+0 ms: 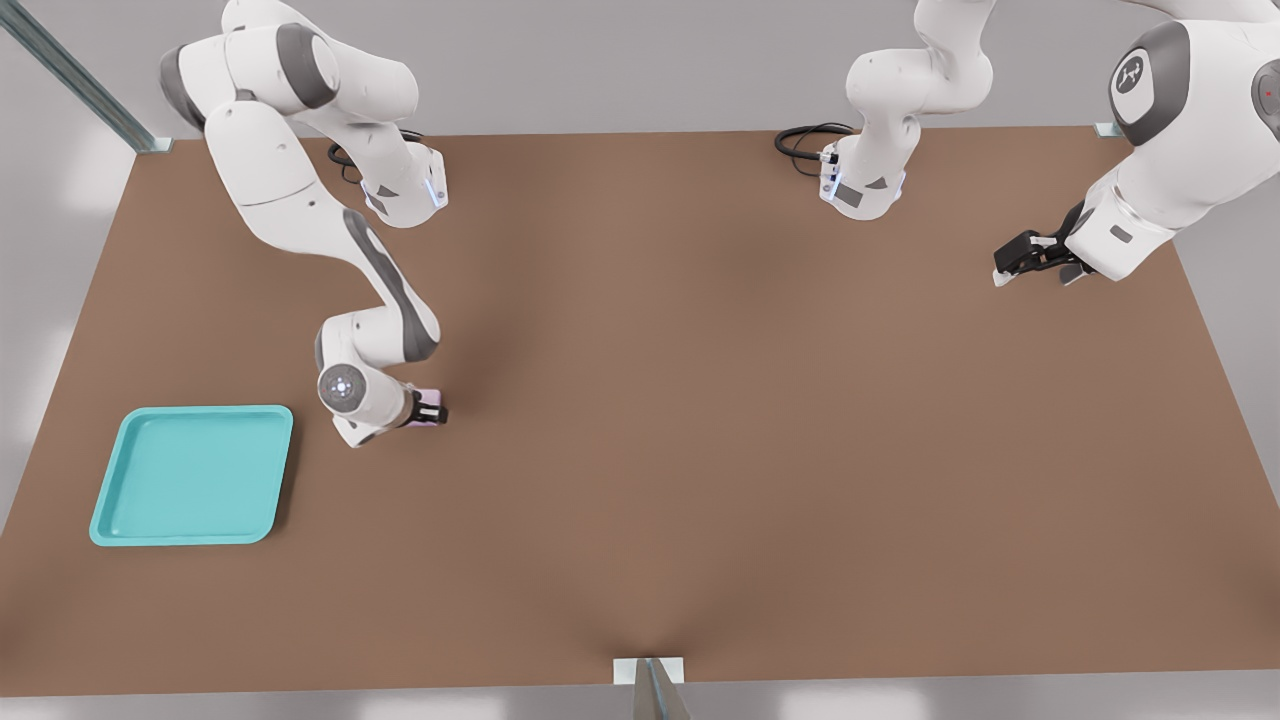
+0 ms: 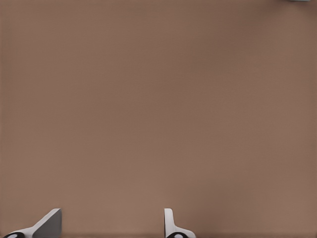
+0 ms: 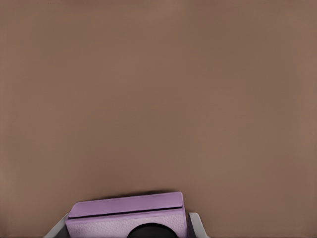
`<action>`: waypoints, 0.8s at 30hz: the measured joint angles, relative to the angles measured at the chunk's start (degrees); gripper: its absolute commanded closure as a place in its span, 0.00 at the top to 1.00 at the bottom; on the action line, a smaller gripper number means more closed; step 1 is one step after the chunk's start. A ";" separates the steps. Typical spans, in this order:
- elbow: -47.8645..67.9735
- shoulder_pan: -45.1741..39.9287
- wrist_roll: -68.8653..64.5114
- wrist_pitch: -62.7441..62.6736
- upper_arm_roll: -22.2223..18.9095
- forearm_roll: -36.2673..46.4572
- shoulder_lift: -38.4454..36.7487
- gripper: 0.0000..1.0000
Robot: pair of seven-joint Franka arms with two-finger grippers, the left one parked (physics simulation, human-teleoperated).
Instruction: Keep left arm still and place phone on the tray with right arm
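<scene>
Hand (image 1: 432,409) gripping phone (image 3: 127,218), apparently edge-on, beside tray (image 1: 115,520)

The right arm (image 1: 300,190) was white and jointed, with grey bands and a round wrist cap showing lit dots. Its gripper (image 1: 432,409) was black with pale fingers (image 3: 197,224). A black cable coiled at its base.

Phone (image 3: 126,216), pale lilac, folded, one black lens showing, clamped between gripper (image 1: 432,408) fingers over brown table. Tray (image 1: 190,475), turquoise, shallow, empty, flat at front view's left, apart from phone.
</scene>
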 measured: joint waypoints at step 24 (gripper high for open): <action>19.84 -31.59 -23.58 -9.94 -0.80 -2.84 3.54 0.79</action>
